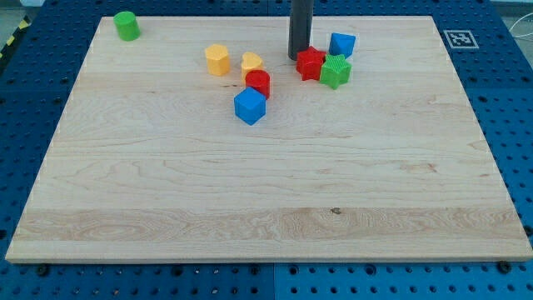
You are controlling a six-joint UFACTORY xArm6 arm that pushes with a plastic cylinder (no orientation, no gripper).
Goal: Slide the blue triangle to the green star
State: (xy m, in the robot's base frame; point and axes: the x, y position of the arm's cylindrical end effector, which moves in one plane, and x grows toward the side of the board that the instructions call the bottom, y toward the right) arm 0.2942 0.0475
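The blue triangle (341,43) lies near the view's top, right of centre. The green star (336,72) sits just below it, close to it or touching; I cannot tell which. A red star (311,63) is pressed against the green star's left side. My tip (298,57) rests on the board just left of the red star, at its upper left edge. The tip is to the left of the blue triangle, about a block's width away. The rod rises straight up out of the view's top.
A yellow hexagon (217,60), a small yellow block (251,62), a red cylinder (258,82) and a blue cube (250,107) cluster left of the tip. A green cylinder (127,25) stands at the top left corner of the wooden board (266,217).
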